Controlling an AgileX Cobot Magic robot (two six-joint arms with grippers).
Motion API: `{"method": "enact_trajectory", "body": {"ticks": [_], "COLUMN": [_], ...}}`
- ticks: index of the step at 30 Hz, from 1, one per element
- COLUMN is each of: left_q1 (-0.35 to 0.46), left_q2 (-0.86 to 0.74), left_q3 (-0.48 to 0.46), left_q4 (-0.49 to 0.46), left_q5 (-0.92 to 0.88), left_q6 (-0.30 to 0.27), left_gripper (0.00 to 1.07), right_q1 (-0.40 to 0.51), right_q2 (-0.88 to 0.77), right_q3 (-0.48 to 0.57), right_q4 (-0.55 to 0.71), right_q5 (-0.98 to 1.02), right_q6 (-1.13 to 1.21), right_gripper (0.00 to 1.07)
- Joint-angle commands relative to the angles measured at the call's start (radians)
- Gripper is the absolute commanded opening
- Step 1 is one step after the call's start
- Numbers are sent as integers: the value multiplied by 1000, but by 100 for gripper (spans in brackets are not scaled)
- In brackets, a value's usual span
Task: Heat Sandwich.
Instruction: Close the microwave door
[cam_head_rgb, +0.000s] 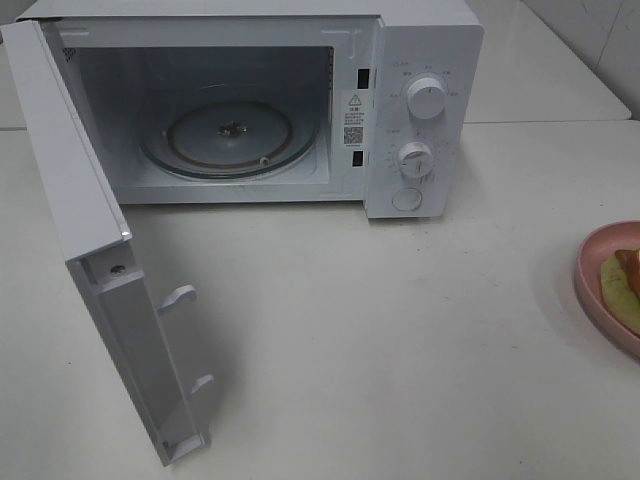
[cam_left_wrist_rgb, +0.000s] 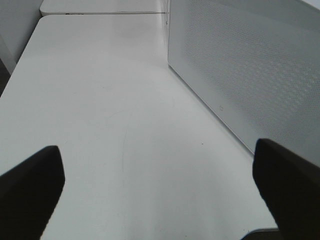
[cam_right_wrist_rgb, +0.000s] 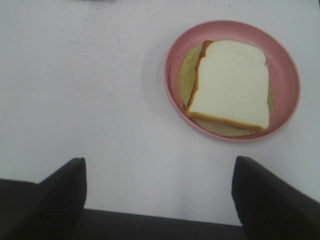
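Your microwave (cam_head_rgb: 300, 100) sits at the upper middle of the high view with its door (cam_head_rgb: 100, 260) swung wide toward the lower left, and the glass turntable (cam_head_rgb: 228, 140) inside is bare. The sandwich (cam_right_wrist_rgb: 227, 85) lies on the pink plate (cam_right_wrist_rgb: 175, 55) at the upper right of the right wrist view; in the high view that plate is cut off by the right edge, well apart from the microwave.

Your right hand (cam_right_wrist_rgb: 157, 192) hovers above the bare worktop (cam_right_wrist_rgb: 75, 75) just short of the plate, its fingers spread wide and holding nothing. Your left hand (cam_left_wrist_rgb: 160, 187) is likewise fully spread and empty, low over the worktop beside the microwave's perforated side wall (cam_left_wrist_rgb: 250, 65).

The step in hand looks like the pickup. Bring the right hand forward until the plate's near rim sits between the fingers, and take the plate rather than the bread: the slice is flat and soft, so pinching it would likely crush it or leave the lower layer behind. Grip the rim squarely and lift level so nothing slides off. Carry it across to the opening, staying clear of the control panel's knobs (cam_head_rgb: 427, 100), and set it centred on the turntable. Leave the left hand where it is, ready for the door.
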Motion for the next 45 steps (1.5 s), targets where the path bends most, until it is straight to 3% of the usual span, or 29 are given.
{"method": "enact_trajectory", "body": {"ticks": [1,14,45], "left_q1": [-5,-5,-5], "left_q2": [-17,-17,-17], "left_q3": [2,2,2], "left_q4": [-3,-3,-3], "left_q5": [0,0,0], "left_q6": [-5,-5,-5], "left_gripper": [98,98,98], "right_q1": [-56,-196,-195], "right_q2": [-104,-370,-369], "right_q3": [59,108,108], "right_q4": [24,77,76], "right_q5": [-33,-98,-98], "right_q6": [-10,-58,-55], "right_gripper": [76,76,76]}}
